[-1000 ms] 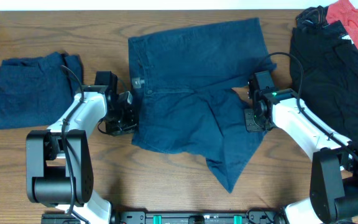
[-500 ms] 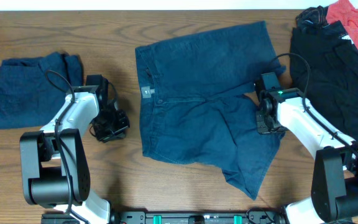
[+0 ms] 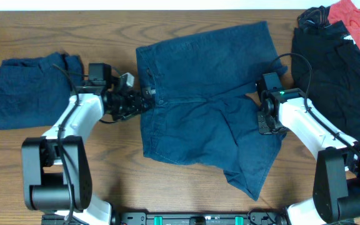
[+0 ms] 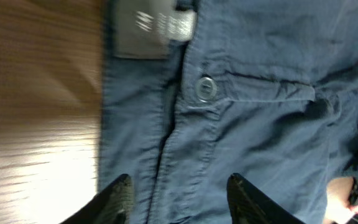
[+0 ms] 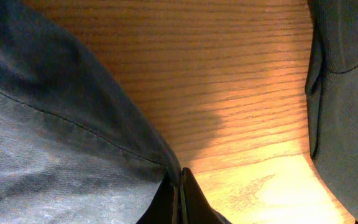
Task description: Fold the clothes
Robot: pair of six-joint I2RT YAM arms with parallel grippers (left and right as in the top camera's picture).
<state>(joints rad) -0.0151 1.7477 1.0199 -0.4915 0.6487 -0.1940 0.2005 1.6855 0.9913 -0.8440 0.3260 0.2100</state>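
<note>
The navy-blue shorts lie spread on the table middle, waistband to the left. Their button and pale label show in the left wrist view. My left gripper is open over the waistband edge; its fingers straddle the waistband seam. My right gripper is shut on the right hem of the shorts; the jaws pinch the cloth edge. A second navy garment lies folded at the far left.
A black garment lies at the right, also in the right wrist view. A red cloth is at the back right corner. Bare wood runs between the shorts and the black garment.
The shorts slid right, then stayed. My left gripper let go, pulled away left, then swung back right onto the waistband. The right gripper has held still since half a second ago.
</note>
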